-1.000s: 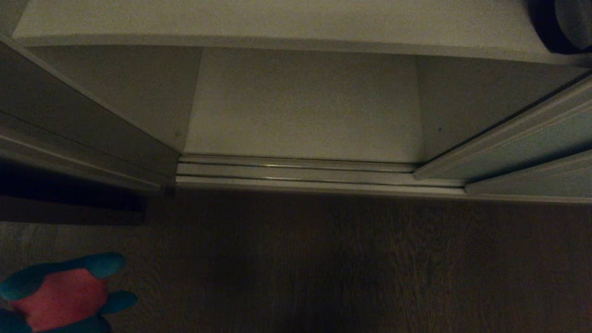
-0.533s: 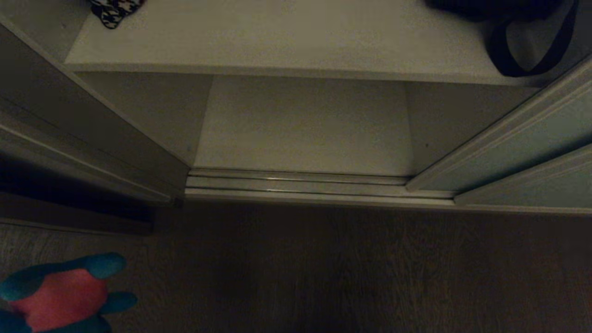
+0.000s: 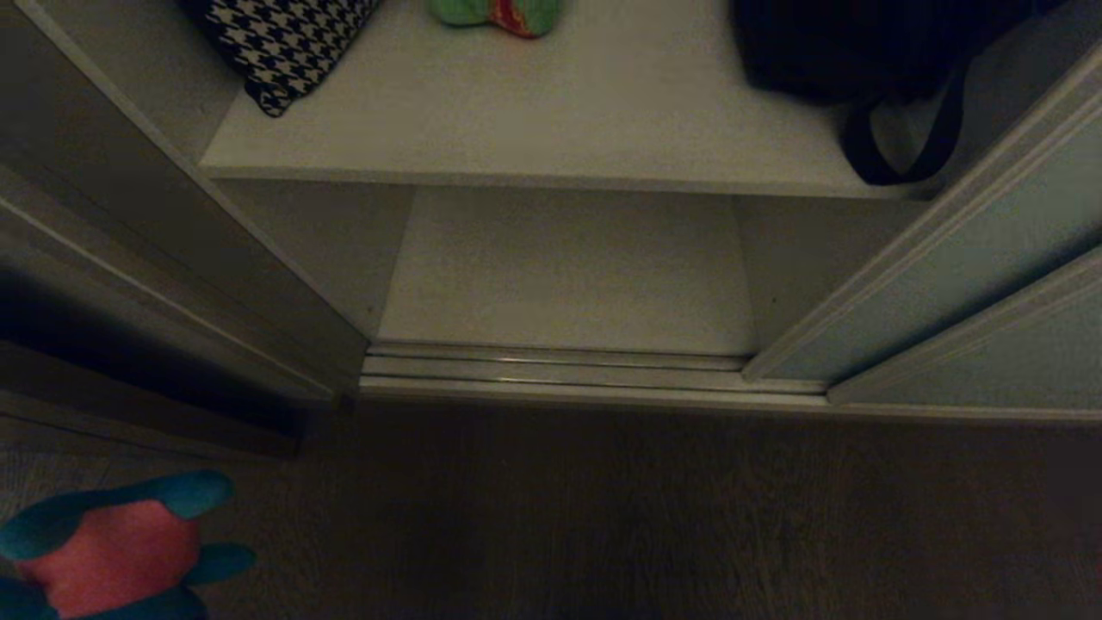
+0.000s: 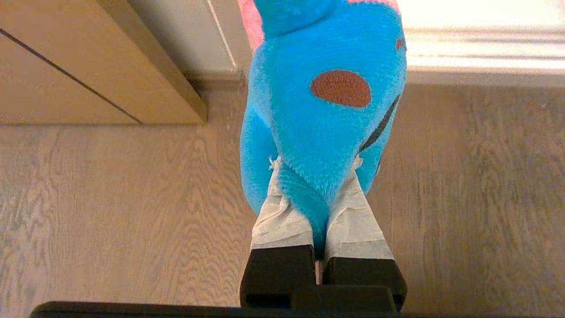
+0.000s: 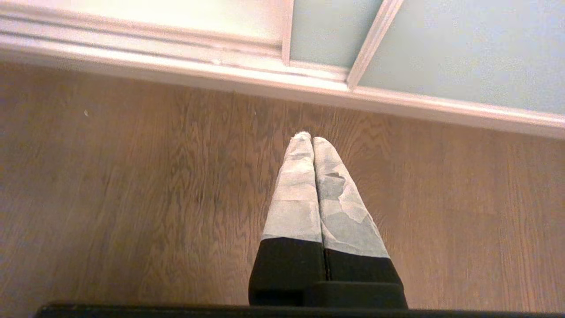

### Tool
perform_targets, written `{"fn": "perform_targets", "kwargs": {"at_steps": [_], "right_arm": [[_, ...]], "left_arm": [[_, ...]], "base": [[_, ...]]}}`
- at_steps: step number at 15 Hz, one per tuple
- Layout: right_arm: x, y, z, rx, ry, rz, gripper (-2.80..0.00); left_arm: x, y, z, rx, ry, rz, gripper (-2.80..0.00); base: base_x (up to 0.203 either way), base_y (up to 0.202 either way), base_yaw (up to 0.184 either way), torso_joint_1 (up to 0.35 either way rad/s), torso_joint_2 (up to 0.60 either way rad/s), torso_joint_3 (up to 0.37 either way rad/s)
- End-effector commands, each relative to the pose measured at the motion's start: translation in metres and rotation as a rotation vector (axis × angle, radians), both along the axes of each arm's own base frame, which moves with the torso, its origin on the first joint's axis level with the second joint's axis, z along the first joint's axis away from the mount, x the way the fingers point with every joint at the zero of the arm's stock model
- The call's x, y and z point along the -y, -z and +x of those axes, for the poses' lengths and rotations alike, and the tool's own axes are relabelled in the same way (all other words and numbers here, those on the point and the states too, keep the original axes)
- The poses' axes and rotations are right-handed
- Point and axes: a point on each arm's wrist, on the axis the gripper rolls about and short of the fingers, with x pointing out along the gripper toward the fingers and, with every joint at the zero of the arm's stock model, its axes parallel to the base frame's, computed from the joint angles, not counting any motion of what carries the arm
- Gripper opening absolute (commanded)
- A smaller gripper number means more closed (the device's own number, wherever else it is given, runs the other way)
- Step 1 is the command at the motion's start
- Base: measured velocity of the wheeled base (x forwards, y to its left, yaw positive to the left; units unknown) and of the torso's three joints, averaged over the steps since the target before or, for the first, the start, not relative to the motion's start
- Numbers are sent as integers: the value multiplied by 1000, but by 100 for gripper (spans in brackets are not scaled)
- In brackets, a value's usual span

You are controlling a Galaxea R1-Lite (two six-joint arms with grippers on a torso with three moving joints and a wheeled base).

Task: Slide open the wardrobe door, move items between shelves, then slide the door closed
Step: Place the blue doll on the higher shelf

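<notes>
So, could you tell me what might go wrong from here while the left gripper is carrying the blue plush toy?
1. The left gripper pinches only a narrow bottom end of the blue plush toy, with most of the toy beyond the fingertips; it might slip out or swing.
2. The shelf already holds the houndstooth cushion, the green plush toy and the black bag, so placing the toy could nudge one.
3. The sliding wardrobe door borders the opening on the right and could be clipped.

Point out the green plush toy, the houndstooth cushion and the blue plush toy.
green plush toy (image 3: pixel 495 13), head view, its red patch side on the shelf
houndstooth cushion (image 3: pixel 280 43), head view, middle of its patterned face
blue plush toy (image 4: pixel 318 123), left wrist view, blue body above the fingers
</notes>
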Motion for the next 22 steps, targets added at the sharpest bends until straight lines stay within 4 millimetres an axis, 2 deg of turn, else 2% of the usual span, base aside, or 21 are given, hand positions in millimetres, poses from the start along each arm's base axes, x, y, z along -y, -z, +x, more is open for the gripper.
{"fn": "perform_targets", "kwargs": {"at_steps": [1, 14, 22], "right_arm": [[0, 0, 0, 2, 0, 0, -280], [0, 0, 0, 2, 0, 0, -280], [0, 0, 0, 2, -2, 0, -280]], "left_arm": [[0, 0, 0, -5, 0, 2, -280], [0, 0, 0, -5, 0, 3, -280], [0, 0, 0, -1, 1, 13, -280]], "base": [[0, 0, 0, 2, 10, 200], [0, 0, 0, 3, 0, 201], [0, 0, 0, 3, 2, 32]]}}
